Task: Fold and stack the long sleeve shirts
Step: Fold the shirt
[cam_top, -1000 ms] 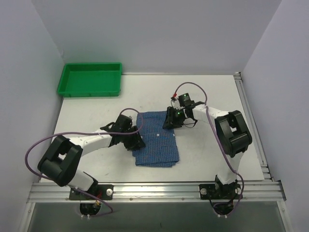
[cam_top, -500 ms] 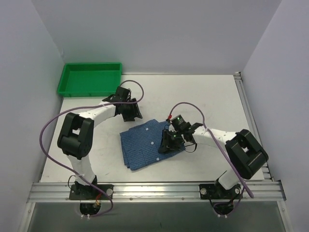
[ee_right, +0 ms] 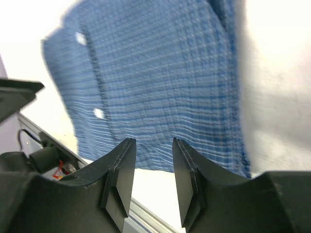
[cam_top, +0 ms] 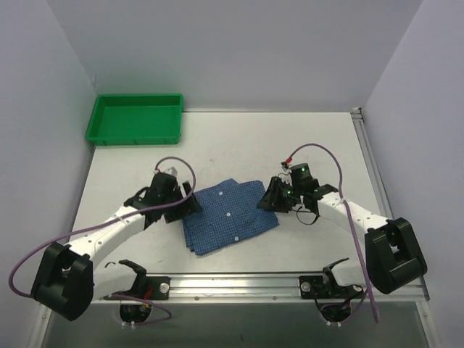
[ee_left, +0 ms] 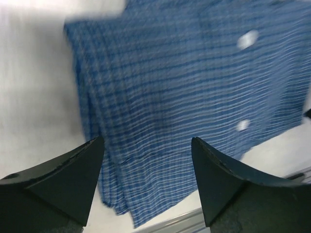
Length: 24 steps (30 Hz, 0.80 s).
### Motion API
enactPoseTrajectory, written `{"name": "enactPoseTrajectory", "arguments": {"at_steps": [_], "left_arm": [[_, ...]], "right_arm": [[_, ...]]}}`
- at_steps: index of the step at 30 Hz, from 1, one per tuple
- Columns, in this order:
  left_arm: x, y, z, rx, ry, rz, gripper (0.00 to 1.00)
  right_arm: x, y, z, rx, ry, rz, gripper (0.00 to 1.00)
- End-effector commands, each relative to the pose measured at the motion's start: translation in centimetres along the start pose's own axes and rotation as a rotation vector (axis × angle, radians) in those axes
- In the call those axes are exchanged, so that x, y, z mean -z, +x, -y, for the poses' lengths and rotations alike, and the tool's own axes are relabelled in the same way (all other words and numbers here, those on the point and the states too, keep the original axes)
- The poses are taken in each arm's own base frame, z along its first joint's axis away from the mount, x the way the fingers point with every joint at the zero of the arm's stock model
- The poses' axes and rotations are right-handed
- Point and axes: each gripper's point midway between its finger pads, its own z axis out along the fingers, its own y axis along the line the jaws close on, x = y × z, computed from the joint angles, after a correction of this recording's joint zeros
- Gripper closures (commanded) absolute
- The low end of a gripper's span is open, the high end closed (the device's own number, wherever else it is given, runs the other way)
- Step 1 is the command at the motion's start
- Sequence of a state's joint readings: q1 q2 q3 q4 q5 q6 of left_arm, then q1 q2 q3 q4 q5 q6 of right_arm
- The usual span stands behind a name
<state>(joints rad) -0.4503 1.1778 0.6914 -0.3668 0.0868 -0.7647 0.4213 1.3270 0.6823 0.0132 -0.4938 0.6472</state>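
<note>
One blue shirt (cam_top: pixel 228 217) lies folded on the white table (cam_top: pixel 326 145). It is in the middle, close to the front edge. It sits a bit crooked, so its corners point off at a slant. Small white buttons (cam_top: pixel 229 214) show on top of it. At its left edge you can see the folded layers lying one on top of the other.

The left gripper (ee_left: pixel 146 141) is at the left side of the shirt. Its jaws are spread wide apart and there is nothing between them. From its own camera the checked cloth shows below the gap.

The right gripper (ee_right: pixel 153 141) is at the right side of the shirt. Its jaws are close together, but a thin gap shows between them. Nothing is in that gap. The cloth and a bit of table show past it. From above, I cannot tell if either gripper touches the cloth.

A green tray (cam_top: pixel 98 123) sits at the far left corner of the table, well apart from the shirt.
</note>
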Motion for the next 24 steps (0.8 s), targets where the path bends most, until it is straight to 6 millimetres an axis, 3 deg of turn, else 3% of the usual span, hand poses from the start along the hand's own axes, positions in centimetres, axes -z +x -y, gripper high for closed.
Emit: {"name": "enactPoseTrajectory", "arguments": {"at_steps": [1,2,9,10,11,14,16,18,19,21,22,24], "left_arm": [[-0.9,3.7,-1.7,0.099,-0.027,-0.058,0.19],[-1.3,5.6,-2.8,0.103,-0.045,-0.092,0.22],[-3.9,8.7,-4.6,0.157,-0.081,-0.167,0.39],[-4.3,8.7,-4.7,0.159,-0.084,-0.171,0.58],[-4.6,8.5,-4.7,0.163,-0.09,-0.175,0.65],[-6.3,7.1,-5.3,0.165,-0.138,-0.195,0.79],[-7.2,3.6,-4.5,0.154,-0.133,-0.148,0.81],[-8.1,2.1,-4.9,0.138,-0.177,-0.161,0.82],[-8.5,-0.8,-4.2,0.145,-0.164,-0.118,0.82],[-9.1,-2.5,-4.5,0.131,-0.191,-0.123,0.8],[-9.2,-5.0,-3.7,0.13,-0.176,-0.082,0.78],[-9.2,-6.1,-4.3,0.113,-0.202,-0.085,0.74]], "right_arm": [[-0.8,2.5,2.3,-0.02,0.013,-0.074,0.64],[-0.9,2.8,2.7,-0.028,0.014,-0.079,0.64],[-2.0,4.4,5.7,-0.081,0.06,-0.105,0.64],[-2.1,4.7,5.8,-0.088,0.061,-0.112,0.64],[-2.2,4.9,5.9,-0.095,0.059,-0.115,0.64],[-2.8,5.1,6.0,-0.137,0.048,-0.113,0.65],[-3.2,4.8,5.5,-0.173,0.017,-0.1,0.65],[-3.8,4.4,5.0,-0.188,-0.015,-0.08,0.65],[-3.9,4.2,4.6,-0.217,-0.025,-0.075,0.65],[-4.5,3.6,3.9,-0.221,-0.05,-0.06,0.65],[-4.6,3.3,3.6,-0.231,-0.057,-0.054,0.65],[-4.7,2.5,2.8,-0.22,-0.069,-0.044,0.65]]}}
